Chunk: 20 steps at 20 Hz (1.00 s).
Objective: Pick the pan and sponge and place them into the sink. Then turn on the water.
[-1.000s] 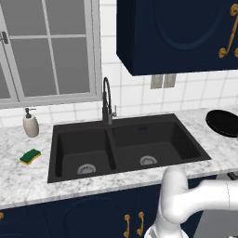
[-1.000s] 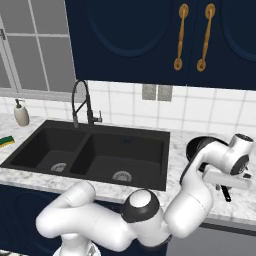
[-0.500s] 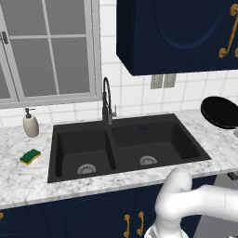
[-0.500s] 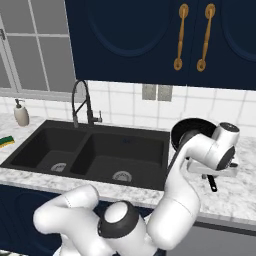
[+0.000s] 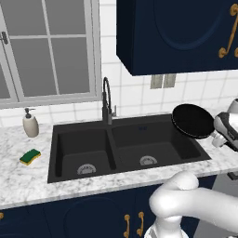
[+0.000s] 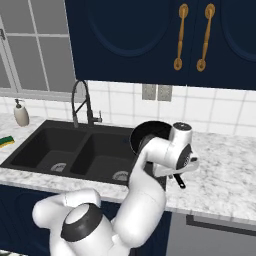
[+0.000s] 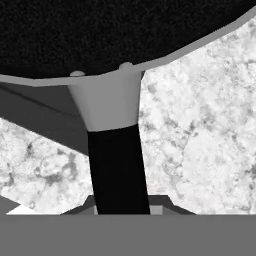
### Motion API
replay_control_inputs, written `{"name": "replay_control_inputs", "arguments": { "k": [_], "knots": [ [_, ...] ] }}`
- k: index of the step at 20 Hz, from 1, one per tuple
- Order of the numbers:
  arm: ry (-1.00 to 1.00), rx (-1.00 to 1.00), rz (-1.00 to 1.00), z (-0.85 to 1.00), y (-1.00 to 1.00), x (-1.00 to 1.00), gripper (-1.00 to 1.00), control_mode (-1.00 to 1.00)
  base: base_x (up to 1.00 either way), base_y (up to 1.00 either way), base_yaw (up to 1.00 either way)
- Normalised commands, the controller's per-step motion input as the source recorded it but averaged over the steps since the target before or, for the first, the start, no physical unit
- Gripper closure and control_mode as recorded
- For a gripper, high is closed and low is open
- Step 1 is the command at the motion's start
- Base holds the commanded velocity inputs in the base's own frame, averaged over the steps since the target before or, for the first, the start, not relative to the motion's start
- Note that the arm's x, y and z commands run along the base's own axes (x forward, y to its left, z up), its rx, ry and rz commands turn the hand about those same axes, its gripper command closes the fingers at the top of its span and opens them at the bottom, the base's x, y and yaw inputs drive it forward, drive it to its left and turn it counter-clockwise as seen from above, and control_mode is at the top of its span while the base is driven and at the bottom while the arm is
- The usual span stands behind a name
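Pan is up off the counter, my gripper clenched on its handle, hanging at approx 3 o'clock of the sink over the R basin edge. Sponge sits at 9 o'clock on the counter; pan drop, sponge & tap left.

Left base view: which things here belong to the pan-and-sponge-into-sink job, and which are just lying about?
Part of the job:
- pan, held up by its handle in the gripper, over the sink's right end
- sponge, on the counter left of the sink
- sink, both basins bare
- tap, behind the sink

Lying about:
- soap dispenser
- wall outlet
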Motion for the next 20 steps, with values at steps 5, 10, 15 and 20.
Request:
{"name": "replay_control_inputs", "arguments": {
  "k": [5, 10, 15, 20],
  "knots": [
    [0.06, -0.07, 0.24, 0.00, 0.98, 0.18, 1.00, -1.00, 0.00, 0.00, 0.00],
    [0.05, -0.03, 0.17, 0.00, 0.85, 0.35, 1.00, -1.00, 0.00, 0.00, 0.00],
    [0.02, 0.00, 0.05, 0.00, 0.55, 0.64, 1.00, -1.00, 0.00, 0.00, 0.00],
    [0.02, 0.00, 0.08, -0.17, 0.09, 0.37, 1.00, -1.00, 0.00, 0.00, 0.00]
  ]
}}
